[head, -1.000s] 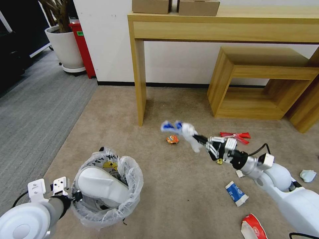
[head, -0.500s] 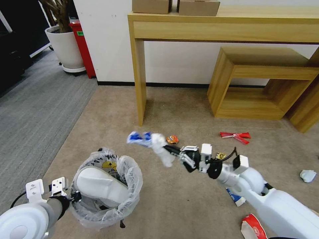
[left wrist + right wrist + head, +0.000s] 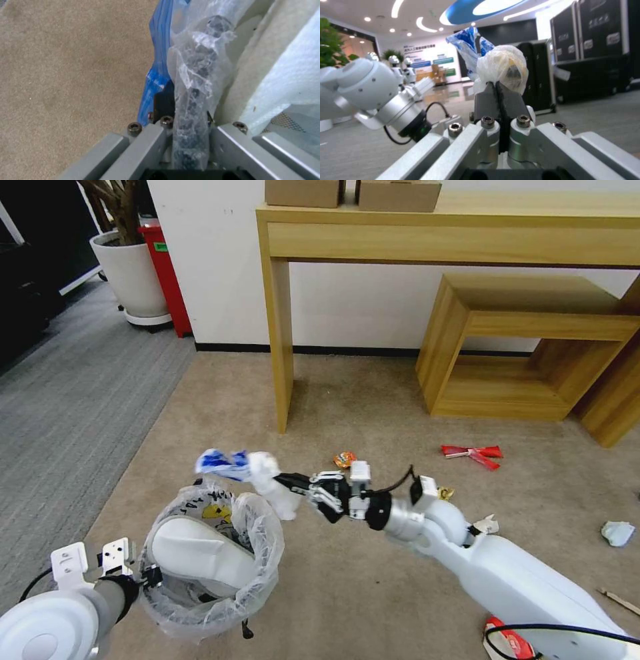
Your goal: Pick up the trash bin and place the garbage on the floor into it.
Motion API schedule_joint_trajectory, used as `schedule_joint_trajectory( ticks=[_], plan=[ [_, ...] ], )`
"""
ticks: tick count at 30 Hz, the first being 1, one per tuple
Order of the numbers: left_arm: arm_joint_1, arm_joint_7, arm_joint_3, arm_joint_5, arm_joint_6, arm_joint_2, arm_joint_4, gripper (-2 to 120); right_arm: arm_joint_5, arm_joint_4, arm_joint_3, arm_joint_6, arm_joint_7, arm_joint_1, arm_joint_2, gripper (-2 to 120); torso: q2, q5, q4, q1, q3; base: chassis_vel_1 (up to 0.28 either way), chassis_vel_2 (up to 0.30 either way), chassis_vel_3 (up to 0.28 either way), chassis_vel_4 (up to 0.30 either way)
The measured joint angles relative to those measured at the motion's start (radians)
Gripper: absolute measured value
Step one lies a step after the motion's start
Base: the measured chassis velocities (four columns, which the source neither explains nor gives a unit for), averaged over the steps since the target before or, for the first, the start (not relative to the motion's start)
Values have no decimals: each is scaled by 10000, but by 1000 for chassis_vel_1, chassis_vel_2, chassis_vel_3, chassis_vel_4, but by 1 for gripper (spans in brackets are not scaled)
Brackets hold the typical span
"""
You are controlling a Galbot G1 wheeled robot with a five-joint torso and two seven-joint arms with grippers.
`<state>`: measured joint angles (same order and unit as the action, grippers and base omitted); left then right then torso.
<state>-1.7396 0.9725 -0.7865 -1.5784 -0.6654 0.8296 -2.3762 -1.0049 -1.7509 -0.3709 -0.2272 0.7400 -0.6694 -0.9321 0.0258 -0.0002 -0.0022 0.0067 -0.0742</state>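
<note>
In the head view, the right gripper (image 3: 285,481) was clamped on a blue-and-white plastic wrapper (image 3: 243,468), held just above the far rim of the trash bin (image 3: 267,543). The bin stood on the beige carpet (image 3: 347,593) at near left, with a white slipper (image 3: 200,553) inside.

In the left wrist view, the left gripper (image 3: 190,140) was closed on the bin's rim and bag — carpet lay beside it.

In the right wrist view, the jaws pinched the wrapper (image 3: 493,60) tightly.

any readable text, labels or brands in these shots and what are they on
None can be read.
Green label on the red bin: too small.
Dark print on the trash bin liner: illegible.
Wall signs in the right wrist view: blurred.
Print on the red wrappers: too small.
</note>
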Motion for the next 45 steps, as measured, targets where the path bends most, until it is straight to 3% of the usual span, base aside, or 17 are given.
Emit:
schedule_joint_trajectory(
  ticks=[12,20,24,29,32,34,37,45],
  plan=[
    [174,-22,18,-8,0,-29,242,0,110,1342,-1574,-36,-117,679,-1103,0,0,2,0,0,-1,0,0,0,0],
    [242,-34,95,9,4,-51,334,0,323,1395,-1609,-111,-148,566,-1056,3,0,1,-1,0,0,0,0,0,0],
    [265,-47,171,52,4,-27,354,0,381,1286,-1432,-30,-9,511,-876,22,0,1,-1,0,1,0,0,0,0],
    [264,-51,186,73,1,-21,355,0,446,1286,-1391,8,-1,395,-866,35,0,2,-1,0,1,0,0,0,0],
    [221,-54,177,81,-5,-19,349,0,545,1282,-1388,16,-38,330,-876,52,0,2,-1,0,0,0,0,0,0],
    [202,-53,169,92,-5,-14,339,0,566,1283,-1388,16,-58,330,-880,54,0,2,0,0,1,0,0,0,0],
    [147,-53,135,107,-6,-6,296,0,591,1236,-1340,2,-266,352,-854,70,0,2,1,0,1,0,0,0,0],
    [72,-71,96,148,-31,32,219,0,657,1016,-772,-102,-754,112,-679,97,0,2,0,0,0,0,0,0,0]
  ],
)
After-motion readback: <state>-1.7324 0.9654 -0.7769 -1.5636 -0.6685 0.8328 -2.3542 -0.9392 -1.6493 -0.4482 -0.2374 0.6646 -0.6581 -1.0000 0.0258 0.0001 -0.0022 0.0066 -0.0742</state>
